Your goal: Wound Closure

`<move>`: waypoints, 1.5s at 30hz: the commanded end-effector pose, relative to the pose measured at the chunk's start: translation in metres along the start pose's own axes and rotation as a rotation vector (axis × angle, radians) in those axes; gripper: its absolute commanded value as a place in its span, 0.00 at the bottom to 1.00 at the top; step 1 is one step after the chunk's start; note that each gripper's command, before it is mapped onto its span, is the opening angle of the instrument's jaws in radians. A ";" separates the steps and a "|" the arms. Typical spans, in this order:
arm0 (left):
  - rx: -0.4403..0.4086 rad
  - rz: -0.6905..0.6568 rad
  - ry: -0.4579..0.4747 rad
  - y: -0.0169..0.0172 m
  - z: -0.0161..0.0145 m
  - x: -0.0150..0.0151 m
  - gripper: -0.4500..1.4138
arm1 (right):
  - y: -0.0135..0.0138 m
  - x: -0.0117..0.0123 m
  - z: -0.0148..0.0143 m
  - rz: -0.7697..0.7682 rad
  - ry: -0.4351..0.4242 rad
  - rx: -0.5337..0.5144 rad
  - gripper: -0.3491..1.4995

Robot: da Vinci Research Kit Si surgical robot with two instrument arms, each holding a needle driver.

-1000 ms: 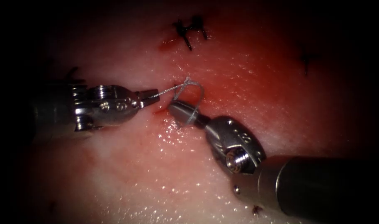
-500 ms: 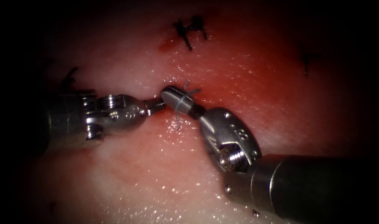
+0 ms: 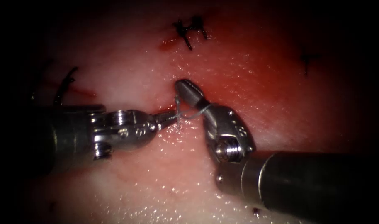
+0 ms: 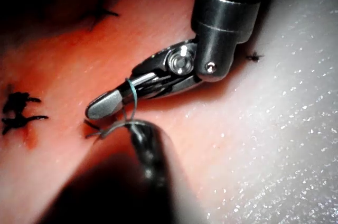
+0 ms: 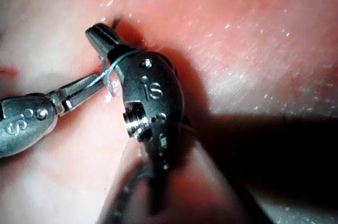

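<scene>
Jaws of my left tool [image 3: 171, 117] clamp the thread [image 3: 192, 114] at frame centre, right tool [image 3: 184, 89] closed, loop around it; I judge even, opposed tension best; needle unseen.

The left tool [image 3: 169, 118] lies left of the right tool [image 3: 188, 92], tips nearly touching over the tissue [image 3: 135, 182]. Thread [image 3: 188, 115] loops round the right tool. Knots [image 3: 190, 31] lie farther back.

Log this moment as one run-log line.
left tool: shut on thread | right tool: shut, thread looped around it | needle: unseen | tissue: earlier knots
</scene>
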 end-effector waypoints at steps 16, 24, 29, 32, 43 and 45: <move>0.001 0.001 0.007 0.0007 0.0015 0.0002 0.00 | 0.0028 -0.0026 0.0035 0.085 -0.089 -0.024 0.89; -0.003 0.010 0.013 0.0010 0.0016 -0.0004 0.00 | 0.0015 -0.0041 0.0038 0.136 -0.146 0.000 0.82; -0.005 0.013 0.015 0.0010 0.0014 -0.0006 0.00 | 0.0016 -0.0041 0.0032 0.139 -0.171 -0.009 0.66; -0.006 0.014 0.016 0.0009 0.0013 -0.0007 0.00 | 0.0014 -0.0042 0.0030 0.138 -0.177 -0.012 0.64; -0.010 0.018 0.019 0.0009 0.0011 -0.0012 0.00 | 0.0012 -0.0044 0.0026 0.137 -0.175 -0.032 0.00; -0.009 0.018 0.019 0.0009 0.0011 -0.0011 0.00 | 0.0013 -0.0044 0.0026 0.133 -0.176 -0.072 0.00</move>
